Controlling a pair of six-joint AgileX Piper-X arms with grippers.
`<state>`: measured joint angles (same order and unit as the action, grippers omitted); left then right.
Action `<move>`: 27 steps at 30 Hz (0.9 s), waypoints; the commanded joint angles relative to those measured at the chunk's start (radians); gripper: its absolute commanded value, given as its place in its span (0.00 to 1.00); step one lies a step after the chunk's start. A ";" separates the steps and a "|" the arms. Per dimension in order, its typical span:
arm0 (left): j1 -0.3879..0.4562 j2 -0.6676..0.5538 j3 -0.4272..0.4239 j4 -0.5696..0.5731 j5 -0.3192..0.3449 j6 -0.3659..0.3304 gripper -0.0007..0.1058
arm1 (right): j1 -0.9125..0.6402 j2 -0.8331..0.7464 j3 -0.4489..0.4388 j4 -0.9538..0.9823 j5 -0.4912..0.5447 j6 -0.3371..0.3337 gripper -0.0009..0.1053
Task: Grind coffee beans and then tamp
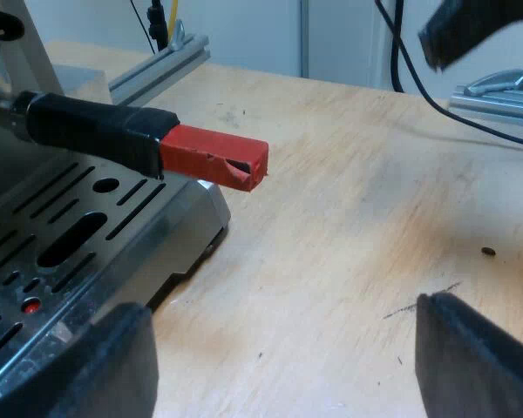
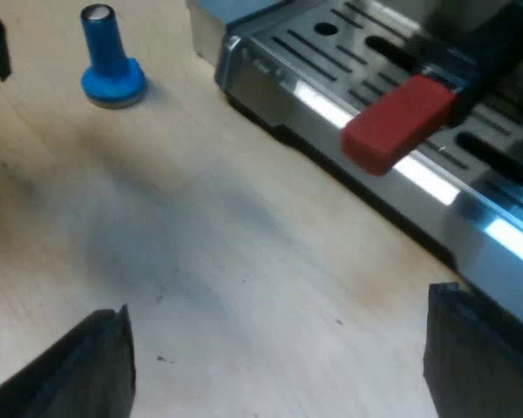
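The left pincer is hovering low over the wooden counter. Its two black fingers are standing wide apart and gripping nothing. Just ahead of it, one espresso machine is sitting on the counter, with its slotted drip tray facing the pincer. One holder is sitting locked into the machine's front. Its single dark handle is jutting out past the tray's edge and ending in one red end, which is hanging in the air above the counter, apart from the fingers. One small dark speck, perhaps a bean, is lying on the wood.

The right pincer is hanging over the counter beside the machine's front edge. Its two fingers are spread wide and holding nothing, and the red end is showing beyond them over the tray. One blue tamper is standing upright on the counter, well apart from the machine's corner and from both fingers.
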<state>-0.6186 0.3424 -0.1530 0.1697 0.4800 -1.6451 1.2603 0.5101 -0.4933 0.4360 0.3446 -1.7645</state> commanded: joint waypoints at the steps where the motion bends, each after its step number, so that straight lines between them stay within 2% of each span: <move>1: -0.004 0.002 -0.001 -0.020 0.008 -0.012 0.60 | 0.037 0.042 0.015 -0.048 0.019 0.043 0.67; 4: -0.004 0.002 -0.001 -0.019 0.008 -0.012 0.60 | 0.045 0.052 0.020 -0.054 0.019 0.046 0.67; 5: -0.004 0.002 -0.001 -0.019 0.008 -0.012 0.60 | 0.063 0.107 0.023 -0.059 0.019 0.085 0.67; 10: -0.004 0.002 -0.001 -0.019 0.008 -0.014 0.60 | 0.066 0.185 0.023 -0.127 0.019 0.129 0.65; 13: -0.004 0.002 -0.001 -0.019 0.008 -0.014 0.60 | 0.066 0.215 0.023 -0.174 0.034 0.141 0.50; 15: -0.004 0.002 -0.001 -0.019 0.008 -0.014 0.60 | 0.066 0.231 0.023 -0.201 0.041 0.205 0.38; 17: -0.004 0.002 -0.001 -0.019 0.008 -0.014 0.60 | 0.066 0.238 0.023 -0.204 0.048 0.249 0.34; 19: -0.004 0.002 -0.001 -0.019 0.008 -0.014 0.60 | 0.066 0.241 0.023 -0.204 0.055 0.264 0.33; 20: -0.004 0.002 -0.001 -0.019 0.008 -0.014 0.60 | 0.066 0.245 0.023 -0.203 0.101 0.292 0.34; 22: -0.004 0.002 -0.001 -0.019 0.008 -0.014 0.60 | 0.066 0.245 0.023 -0.213 0.135 0.292 0.34; 23: -0.004 0.002 -0.001 -0.019 0.008 -0.014 0.60 | 0.066 0.245 0.023 -0.235 0.210 0.292 0.34; 27: -0.004 0.002 -0.001 -0.018 0.008 -0.014 0.60 | 0.066 0.245 0.023 -0.277 0.279 0.292 0.34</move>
<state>-0.6186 0.3424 -0.1530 0.1697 0.4800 -1.6472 1.3244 0.7541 -0.4652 0.1799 0.5894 -1.4737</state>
